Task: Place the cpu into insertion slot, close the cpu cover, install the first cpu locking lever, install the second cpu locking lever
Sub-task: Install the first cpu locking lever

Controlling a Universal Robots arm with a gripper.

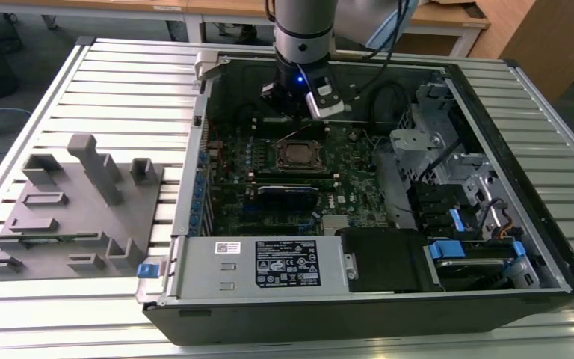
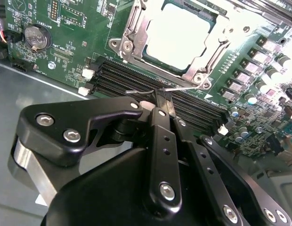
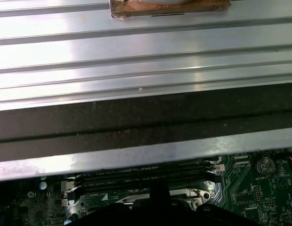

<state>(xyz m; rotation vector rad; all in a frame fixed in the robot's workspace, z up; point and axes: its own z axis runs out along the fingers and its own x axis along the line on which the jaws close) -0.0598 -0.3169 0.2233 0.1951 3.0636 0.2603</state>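
The cpu (image 2: pixel 182 34) lies in its socket as a bright square, with the silver cpu cover (image 2: pixel 206 59) down around it as a frame. In the exterior view the cpu (image 1: pixel 297 154) sits mid-motherboard, just in front of my gripper (image 1: pixel 295 112). In the second wrist view my gripper (image 2: pixel 161 100) is shut, its black fingertips touching a thin wire locking lever (image 2: pixel 136 92) that runs along the socket's edge above the black memory slots (image 2: pixel 122 80). Nothing is clamped between the fingers. In the first wrist view the gripper (image 3: pixel 158 195) is a dark shape before the socket corner (image 3: pixel 193 194).
The open computer case (image 1: pixel 526 149) lies on a slatted metal table (image 1: pixel 117 82). A power supply (image 1: pixel 257 265) fills the case's near side, and drive bays and cables (image 1: pixel 466 217) the exterior view's right. A grey fixture block (image 1: pixel 68 209) stands on the exterior view's left. A coin cell (image 2: pixel 36 36) sits on the board.
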